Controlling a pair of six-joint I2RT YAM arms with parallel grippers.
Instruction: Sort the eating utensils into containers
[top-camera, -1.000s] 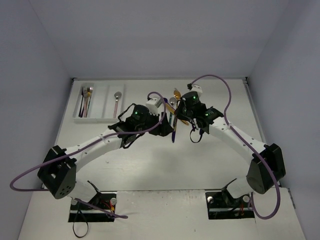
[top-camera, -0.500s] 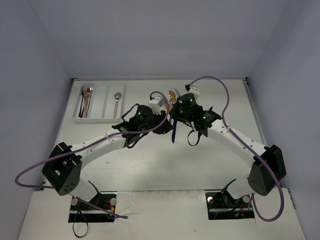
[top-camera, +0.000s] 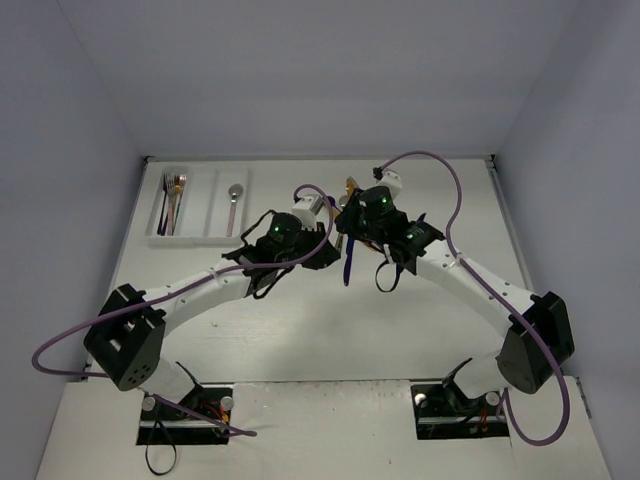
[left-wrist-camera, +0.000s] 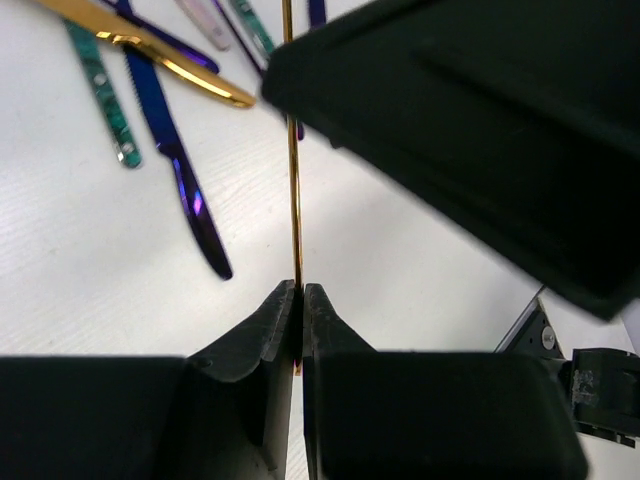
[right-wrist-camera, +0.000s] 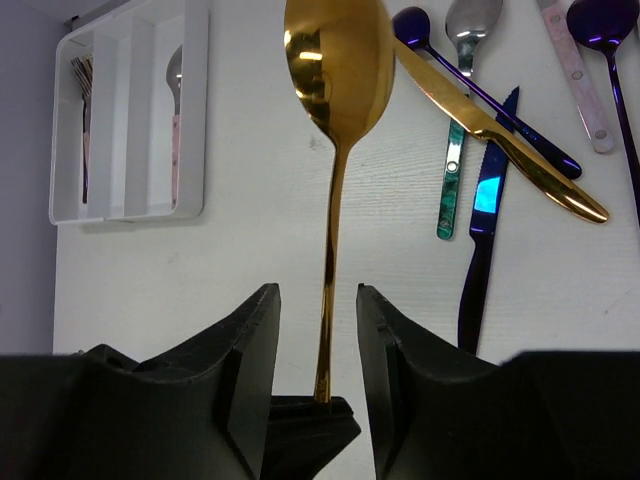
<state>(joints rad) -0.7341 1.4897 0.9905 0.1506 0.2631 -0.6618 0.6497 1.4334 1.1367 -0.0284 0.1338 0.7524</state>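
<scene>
Left wrist: my left claw (left-wrist-camera: 299, 300) is pinched tight on the thin handle of one gold spoon (left-wrist-camera: 295, 180). Left of it lie several utensils, tops cut off, including gold knife (left-wrist-camera: 160, 55), teal handle (left-wrist-camera: 102, 95), dark blue knife (left-wrist-camera: 185, 190).

Right wrist: my right claw (right-wrist-camera: 318, 325) stands narrowly apart around that handle, not touching. Ahead-left is one tray (right-wrist-camera: 128, 213) with three compartments: forks (right-wrist-camera: 80, 90), too crowded to count, leftmost; one pink-handled spoon (right-wrist-camera: 176, 110) rightmost.

Top: my wrists hide both tips.

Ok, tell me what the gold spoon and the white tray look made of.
Gold spoon: likely metal with a polished gold-coloured finish; its bowl mirrors light and dark shapes sharply.
White tray: probably plastic, smooth and fairly dull; thin moulded walls with rounded corners, no sharp reflections.
</scene>
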